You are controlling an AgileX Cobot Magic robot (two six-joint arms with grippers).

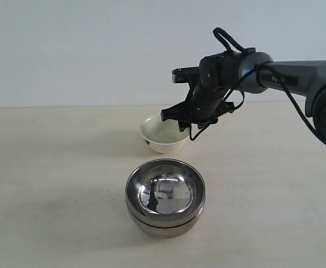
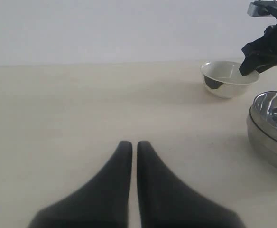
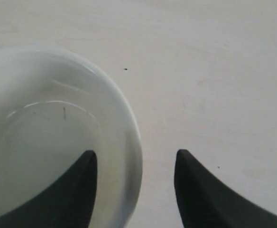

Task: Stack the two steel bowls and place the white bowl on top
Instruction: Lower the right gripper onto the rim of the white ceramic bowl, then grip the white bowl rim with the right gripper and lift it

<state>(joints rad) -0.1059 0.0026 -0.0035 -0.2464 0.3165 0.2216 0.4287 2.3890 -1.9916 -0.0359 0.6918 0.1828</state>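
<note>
Straddling the rim of the white bowl (image 3: 43, 142), the right gripper (image 3: 135, 156) is partly open, one tip inside, one outside; the left gripper (image 2: 130, 145), pressed closed on nothing, is well apart.

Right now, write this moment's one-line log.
steel bowls: stacked | white bowl: on table | right end effector: open astride rim | left end effector: shut

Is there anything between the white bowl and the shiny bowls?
No. In the exterior view only bare table lies between the white bowl and the stacked steel bowls; they stand apart.
</note>
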